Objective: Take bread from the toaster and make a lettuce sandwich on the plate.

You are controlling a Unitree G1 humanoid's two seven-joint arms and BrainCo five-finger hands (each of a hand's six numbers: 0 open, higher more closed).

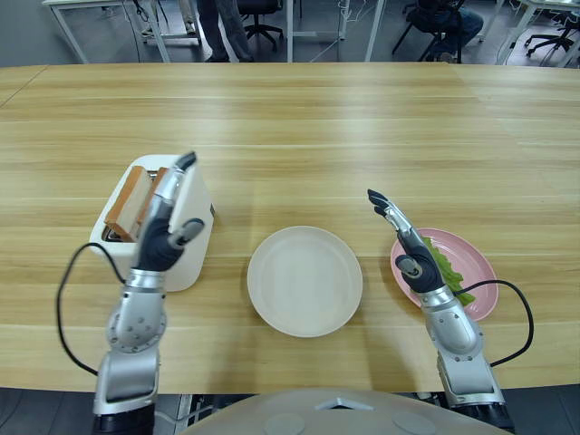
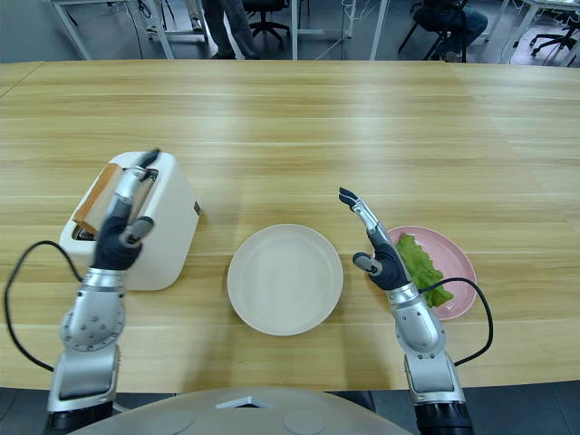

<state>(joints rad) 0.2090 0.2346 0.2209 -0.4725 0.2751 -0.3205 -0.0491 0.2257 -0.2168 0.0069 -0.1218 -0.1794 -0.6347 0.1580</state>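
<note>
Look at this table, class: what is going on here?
A humanoid robot is starting a sandwich. Its open left hand is over the toaster, with bread standing in the slots. Its open right hand is beside the pink plate of lettuce. The white plate between them holds no food yet.

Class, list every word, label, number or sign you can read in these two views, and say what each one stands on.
No text here can be read.
toaster: one small dark mark on its side wall, too small to read.
white plate: plain, no print.
pink plate: plain, no print.
table: bare wood grain, no label or sign.
</note>
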